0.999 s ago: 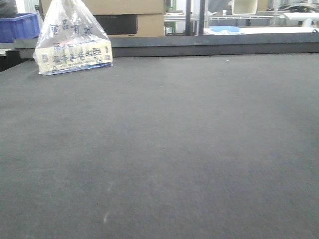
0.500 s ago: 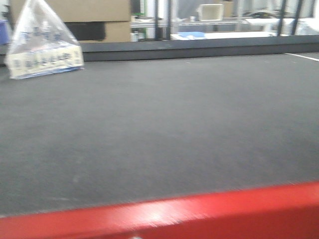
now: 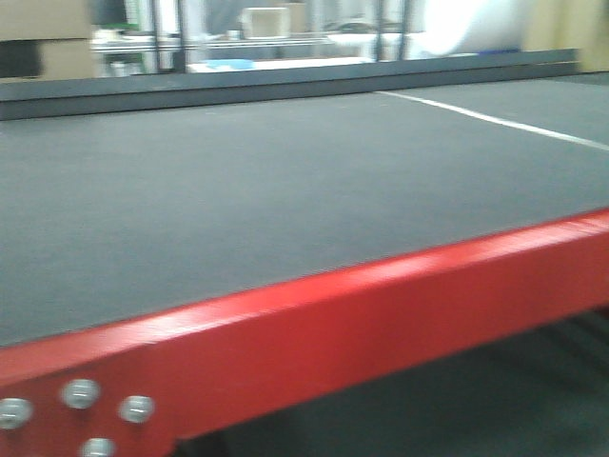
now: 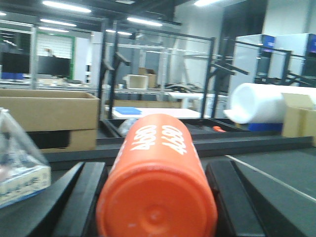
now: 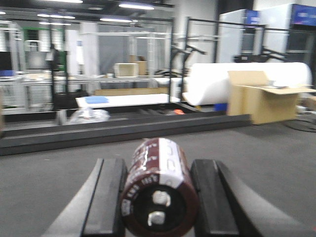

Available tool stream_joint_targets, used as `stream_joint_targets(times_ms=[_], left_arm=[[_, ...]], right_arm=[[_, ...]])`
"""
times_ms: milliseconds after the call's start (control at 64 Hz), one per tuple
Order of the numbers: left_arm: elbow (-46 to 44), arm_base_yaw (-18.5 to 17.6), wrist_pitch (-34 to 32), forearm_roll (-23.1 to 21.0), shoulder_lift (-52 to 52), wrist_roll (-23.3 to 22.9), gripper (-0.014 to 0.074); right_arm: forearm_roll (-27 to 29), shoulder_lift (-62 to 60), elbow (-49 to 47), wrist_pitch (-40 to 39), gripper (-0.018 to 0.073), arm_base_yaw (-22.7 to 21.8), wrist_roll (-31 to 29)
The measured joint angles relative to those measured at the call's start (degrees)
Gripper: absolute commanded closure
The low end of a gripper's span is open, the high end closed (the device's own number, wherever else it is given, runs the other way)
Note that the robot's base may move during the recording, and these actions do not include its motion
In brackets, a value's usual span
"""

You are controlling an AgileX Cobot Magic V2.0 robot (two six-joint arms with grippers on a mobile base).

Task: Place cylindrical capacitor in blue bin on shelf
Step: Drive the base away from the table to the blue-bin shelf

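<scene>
**Carry leg: capacitor in hand, shelving far off**

The right gripper has its fingers clamped on the capacitor, one on each side, holding it clear above the dark desk. The left gripper is closed likewise on an orange cylinder (marked 400V, prob. not the task's part). So pick-up looks done & this is the transport step, approx. halfway. Metal shelving and a flat blue tray can be made out far off in the background. The front view is blurred, showing mostly the desk & its red rail. Next move calls for finding the shelf, then lining the right arm up over the bin before release. The capacitor's long axis runs along the fingers, roughly level: terminal end faces the wrist cam, far end points fwd
</scene>
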Motion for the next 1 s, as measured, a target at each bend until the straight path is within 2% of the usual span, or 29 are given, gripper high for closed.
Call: stream_joint_targets(times_ms=[999], left_arm=[[0.00, 0.00, 0.00, 0.00, 0.00, 0.00, 0.0707]], right_arm=[[0.00, 0.00, 0.00, 0.13, 0.0721, 0.00, 0.00]])
